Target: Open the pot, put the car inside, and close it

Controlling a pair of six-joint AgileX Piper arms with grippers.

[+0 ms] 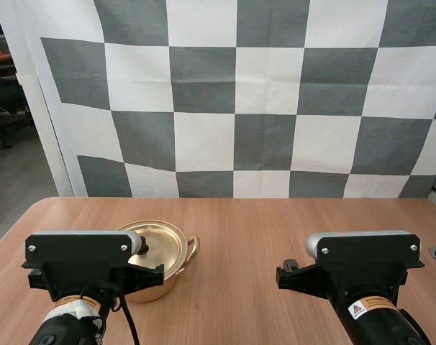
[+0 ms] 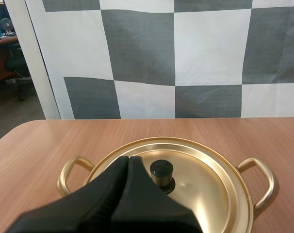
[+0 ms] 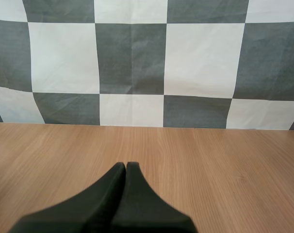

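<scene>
1. The left arm sits low at the near left of the table. Its wrist block is level and points forward, covering the near left part of the pot.
2. The left gripper has its fingers pressed together into one dark wedge and holds nothing. The tips lie over the lid, just beside the knob. They look to hang a little above the metal, but I cannot tell whether they touch it.
3. The right arm sits at the near right in the same level, forward pose, well apart from the pot.
4. The right gripper is also closed, its fingers lying together as a wedge. It is empty and points out over bare wood.
5. The pot is gold and stands upright on the table, left of centre. The lid is seated on it with the black knob at its middle, and a loop handle sticks out at each side.
</scene>
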